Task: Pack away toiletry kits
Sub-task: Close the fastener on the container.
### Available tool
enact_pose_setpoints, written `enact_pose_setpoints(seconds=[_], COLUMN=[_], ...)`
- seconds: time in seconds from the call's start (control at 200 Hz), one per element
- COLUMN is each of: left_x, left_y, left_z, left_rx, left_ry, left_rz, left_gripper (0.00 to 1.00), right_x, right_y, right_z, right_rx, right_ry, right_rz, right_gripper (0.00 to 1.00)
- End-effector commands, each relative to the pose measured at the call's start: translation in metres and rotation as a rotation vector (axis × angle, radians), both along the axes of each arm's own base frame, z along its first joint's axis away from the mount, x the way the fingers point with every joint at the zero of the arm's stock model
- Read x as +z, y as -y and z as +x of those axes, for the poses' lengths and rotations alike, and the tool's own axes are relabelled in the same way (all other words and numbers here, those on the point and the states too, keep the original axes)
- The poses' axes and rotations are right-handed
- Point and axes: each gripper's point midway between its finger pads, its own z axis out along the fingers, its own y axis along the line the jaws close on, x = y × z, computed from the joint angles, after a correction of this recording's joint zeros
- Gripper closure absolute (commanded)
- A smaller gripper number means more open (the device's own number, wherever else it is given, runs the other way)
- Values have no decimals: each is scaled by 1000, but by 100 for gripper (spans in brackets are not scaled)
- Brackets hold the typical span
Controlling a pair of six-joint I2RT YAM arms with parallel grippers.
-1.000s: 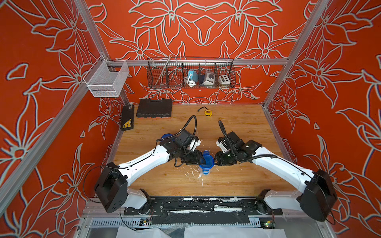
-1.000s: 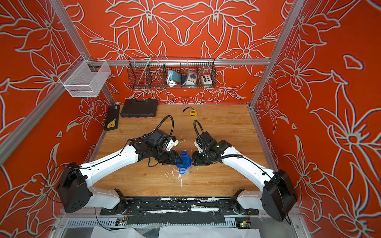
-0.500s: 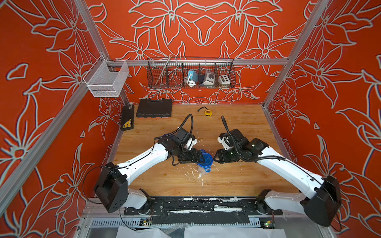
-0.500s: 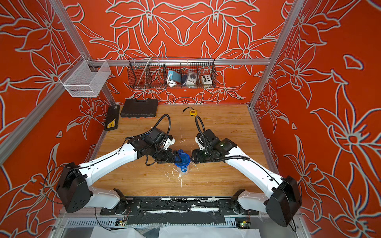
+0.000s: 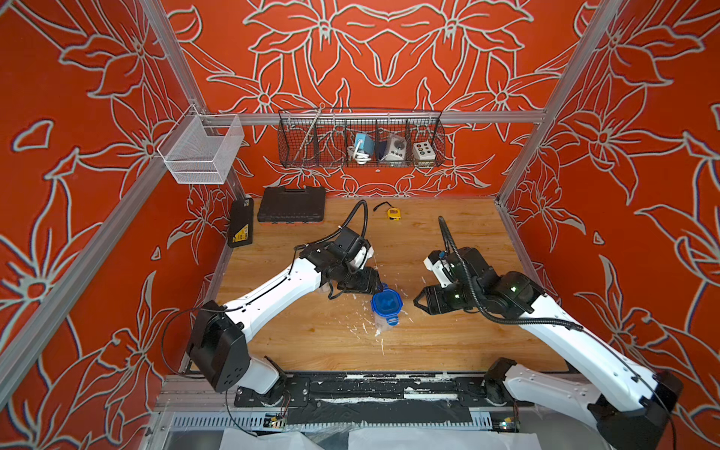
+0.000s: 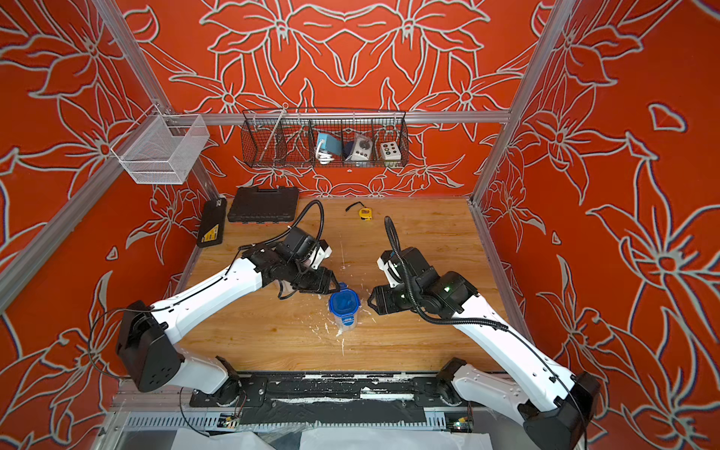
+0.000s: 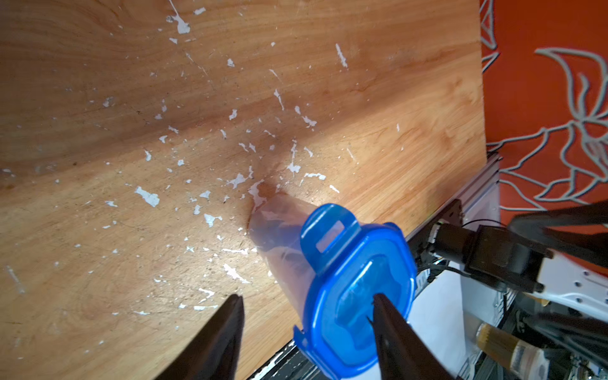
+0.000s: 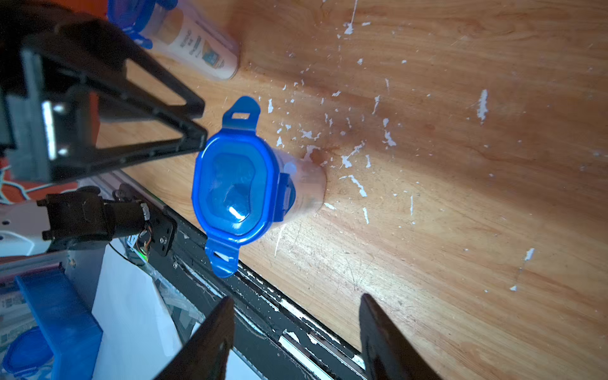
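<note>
Tub (image 5: 381, 328), clear, upright on bench (image 5: 448, 343), front-centre, between both arms; left pincer (image 5: 378, 287) nearer, spread, gripping nothing, one finger (image 7: 394, 335) over the lid's far end; right pincer (image 5: 417, 302) spread too, empty, just off the tub's right side; blue lid (image 5: 385, 304) long axis runs back-to-front, end tabs (image 8: 240, 113) flared, likely unclipped; bare bench to right and front, front edge close; second tub (image 8: 194, 39) stands upright behind left pincer.

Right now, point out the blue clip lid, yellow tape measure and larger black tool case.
blue clip lid (image 5: 386, 304): in a top view, centre of its top.
yellow tape measure (image 5: 393, 213): in a top view, its yellow body.
larger black tool case (image 5: 291, 204): in a top view, middle of its lid.
</note>
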Motion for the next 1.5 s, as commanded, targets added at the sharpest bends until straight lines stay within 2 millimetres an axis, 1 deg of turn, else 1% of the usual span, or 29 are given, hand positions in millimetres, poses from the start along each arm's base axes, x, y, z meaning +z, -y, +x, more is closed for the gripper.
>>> enact_pose_setpoints(seconds=[0.0, 0.075, 0.19, 0.255, 0.36, 0.47, 0.611, 0.781, 0.976, 1.206, 1.301, 1.496], left_x=[3, 4, -4, -10, -14, -16, -20, -21, -25, -20, -23, -26], left_y=[5, 7, 6, 5, 9, 9, 7, 4, -6, -13, -17, -22], left_z=[15, 20, 19, 19, 22, 25, 23, 18, 7, -8, -13, -19], left_rx=[-10, -9, -2, 9, 7, 8, 11, 16, 32, 36, 43, 59], left_ry=[29, 37, 19, 11, 5, 8, -2, -11, -28, -43, -53, -63], left_rz=[8, 15, 26, 28, 21, 33, 39, 47, 61, 47, 48, 49], left_gripper=[42, 43, 46, 47, 48, 49, 50, 51, 53, 53, 53, 53], right_x=[-11, -22, -37, -41, -49, -49, -51, -64, -63, -58, -59, -53], right_y=[-14, -21, -28, -34, -41, -47, -48, -41, -36, -32, -35, -51], right_z=[-10, -14, -15, -15, -14, -11, -9, -4, 5, 20, 27, 39], right_rx=[46, 73, 80, 94, 121, 132, 141, 120, 84, 61, 68, 94], right_ry=[-36, -52, -74, -79, -93, -86, -84, -92, -79, -66, -65, -53], right_rz=[-3, -20, -12, 0, -8, 4, -8, -78, -75, -66, -63, -37], right_gripper=[39, 39, 39, 41, 42, 43, 43, 43, 45, 45, 45, 45])
